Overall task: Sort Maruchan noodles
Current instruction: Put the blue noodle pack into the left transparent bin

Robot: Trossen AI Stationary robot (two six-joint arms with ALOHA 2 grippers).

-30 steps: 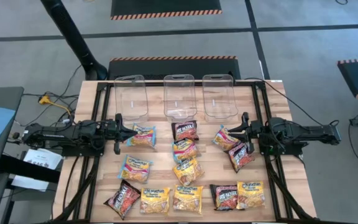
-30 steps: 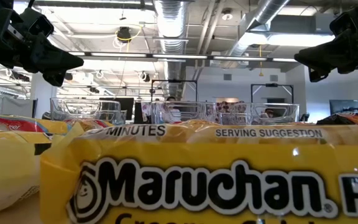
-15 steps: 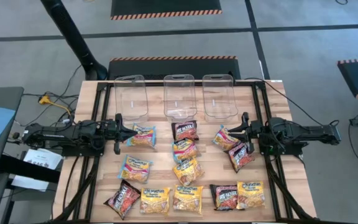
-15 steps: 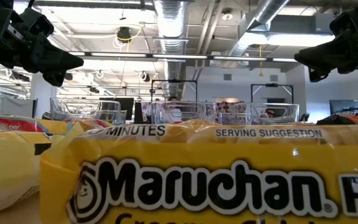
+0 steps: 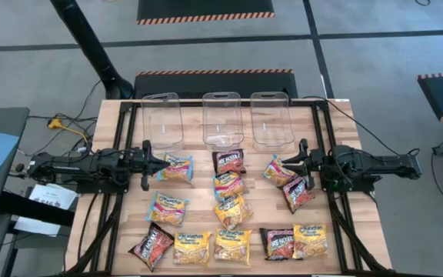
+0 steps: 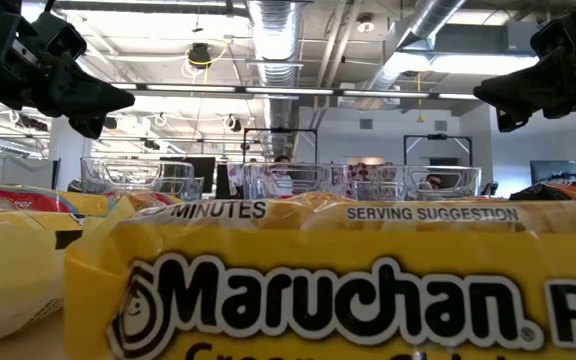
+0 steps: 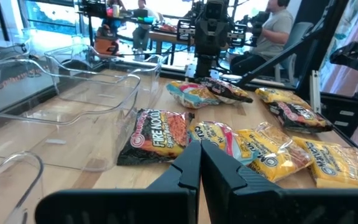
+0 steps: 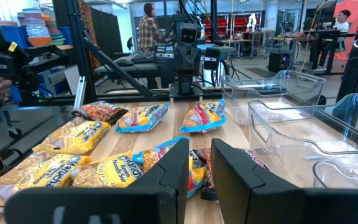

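Between raised arms, noodles (image 5: pixel 232 211) (mid-table), bins (image 5: pixel 221 119)

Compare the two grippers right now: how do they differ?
The left gripper has its fingers pressed together, shut; the right gripper shows a gap, open. The left hangs over a blue-pink packet, the right beside another blue-pink packet. Both hold nothing, facing each other across the table.
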